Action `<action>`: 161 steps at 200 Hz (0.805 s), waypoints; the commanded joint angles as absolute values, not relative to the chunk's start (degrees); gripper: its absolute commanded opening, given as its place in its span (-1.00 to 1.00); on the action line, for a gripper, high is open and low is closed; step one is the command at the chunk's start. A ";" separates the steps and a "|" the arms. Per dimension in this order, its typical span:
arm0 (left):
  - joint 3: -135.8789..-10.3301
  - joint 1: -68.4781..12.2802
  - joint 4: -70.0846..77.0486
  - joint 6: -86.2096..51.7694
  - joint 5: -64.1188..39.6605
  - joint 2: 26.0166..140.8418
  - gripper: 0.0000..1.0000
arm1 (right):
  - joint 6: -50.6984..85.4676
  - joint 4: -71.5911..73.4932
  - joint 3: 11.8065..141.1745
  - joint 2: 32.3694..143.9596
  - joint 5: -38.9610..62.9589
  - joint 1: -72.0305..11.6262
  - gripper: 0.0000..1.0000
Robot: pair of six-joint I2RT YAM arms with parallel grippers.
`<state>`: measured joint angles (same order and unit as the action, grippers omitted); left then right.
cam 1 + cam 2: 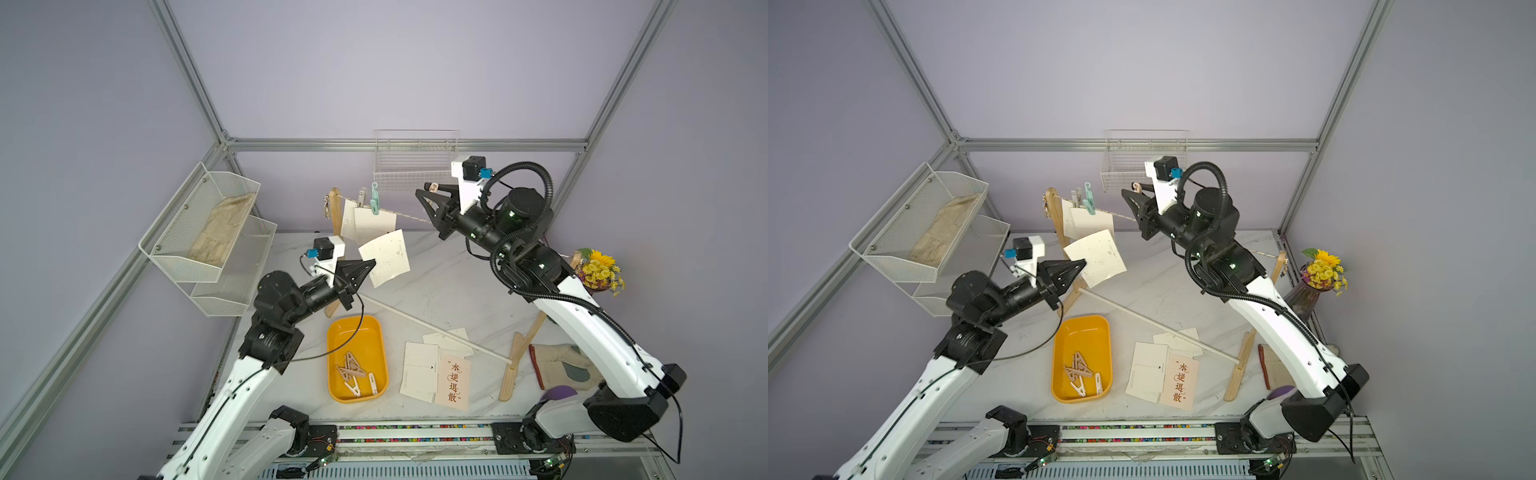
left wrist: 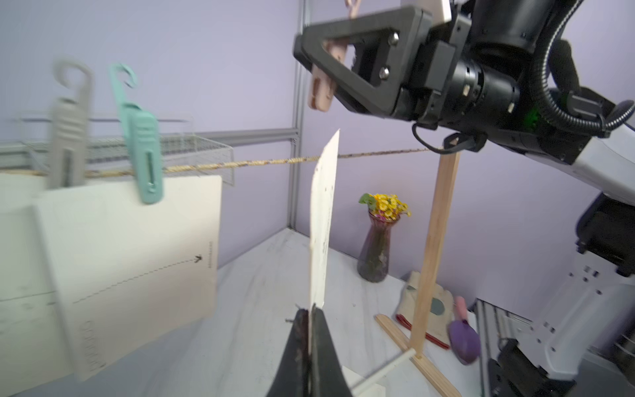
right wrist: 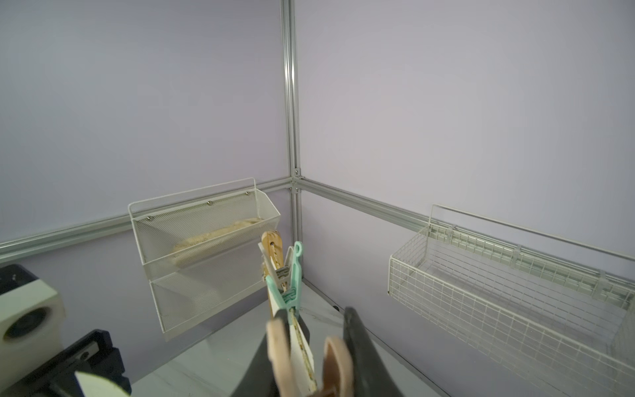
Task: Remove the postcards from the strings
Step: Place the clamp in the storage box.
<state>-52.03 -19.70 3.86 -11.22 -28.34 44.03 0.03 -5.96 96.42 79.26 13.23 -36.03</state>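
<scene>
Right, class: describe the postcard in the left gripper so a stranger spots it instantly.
Find the string above the marble table. Beside it, the left gripper pinches a white postcard by its edge. Unlike the two postcards clipped to the string, it is tilted and unclipped.

- The white marble-patterned surface (image 1: 436,291), veined in grey, carries everything.
- A yellow oblong plastic tray (image 1: 331,365) sits toward the left front, with wooden and white clothes pegs (image 1: 353,370) inside it.
- Just to its right, white rectangular postcards (image 1: 419,370) lie flat and overlapping; a cream postcard with large brown Chinese characters (image 1: 453,382) overlaps their right side.
- A thin white rod (image 1: 415,320) runs diagonally across, over the farthest postcard, between two flat light wooden feet (image 1: 511,374).
- A cream quilted mitt with red trim (image 1: 557,365) and a rounded purple object (image 1: 559,392) lie at the right front.
- A dark purple glass vase of yellow flowers (image 1: 1304,299) stands near the right edge.
</scene>
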 commanded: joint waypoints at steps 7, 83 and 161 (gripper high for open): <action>-45.03 -19.95 -2.32 -7.18 3.72 28.88 -1.00 | 4.10 0.61 89.44 73.60 26.30 -36.30 -0.46; -41.67 -19.95 -3.66 1.24 24.88 19.07 -1.00 | 8.16 1.02 68.43 81.25 27.45 -52.11 -0.41; -41.22 -19.95 -2.72 1.76 22.68 21.31 -1.00 | 12.74 16.81 55.01 97.58 16.17 -59.85 -0.30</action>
